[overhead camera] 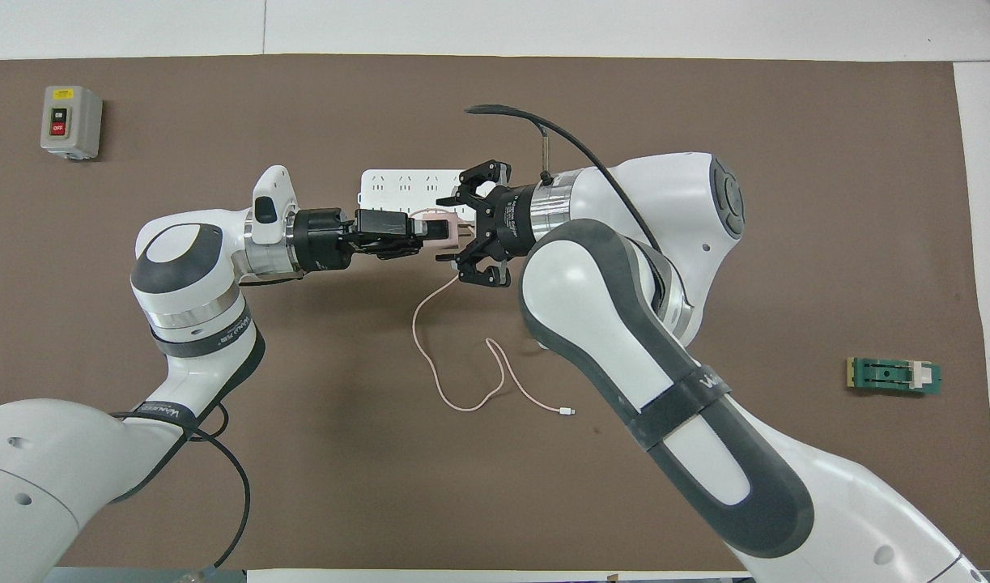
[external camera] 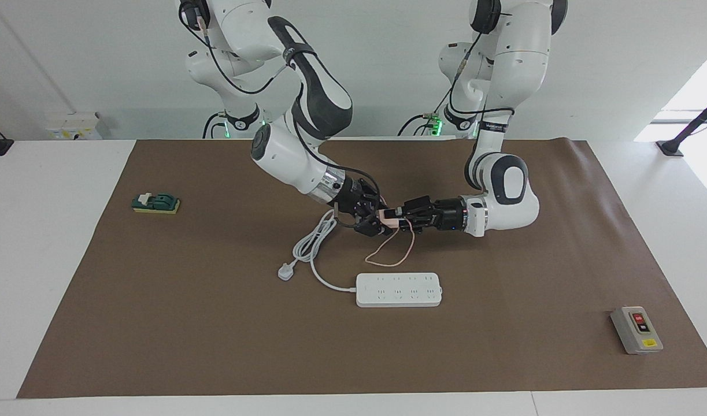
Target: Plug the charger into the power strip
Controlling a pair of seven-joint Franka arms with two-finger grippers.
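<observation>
Mid-air handover, by the look of it. The small pale-pink cube-shaped charger point(external camera: 389, 217) hangs between both claws, up off the brown paper mat point(external camera: 156, 323) and roughly over its middle, on the side away from the robots' edge. The left gripper point(external camera: 398, 218) reaches in level from the left arm's end and is clenched on the cube. The right gripper point(external camera: 382, 219) comes down at a slant, its black links splayed around the cube's other end; whether it is released or gripping I cannot tell. Two claws on one cube would make sense as a regrip, to turn the prongs toward the sockets.

The charger's thin pink cable point(overhead camera: 462, 380) droops limp to the mat and loops away to a tiny white connector point(overhead camera: 568, 411). The long white plastic power strip point(external camera: 399, 289) lies flat near the mat's centre, toward the edge away from the robots, sockets up, its thick white cord point(external camera: 315, 242) coiling to a three-pin plug point(external camera: 285, 271). Hard, smooth plastic; nothing plugged in yet.
</observation>
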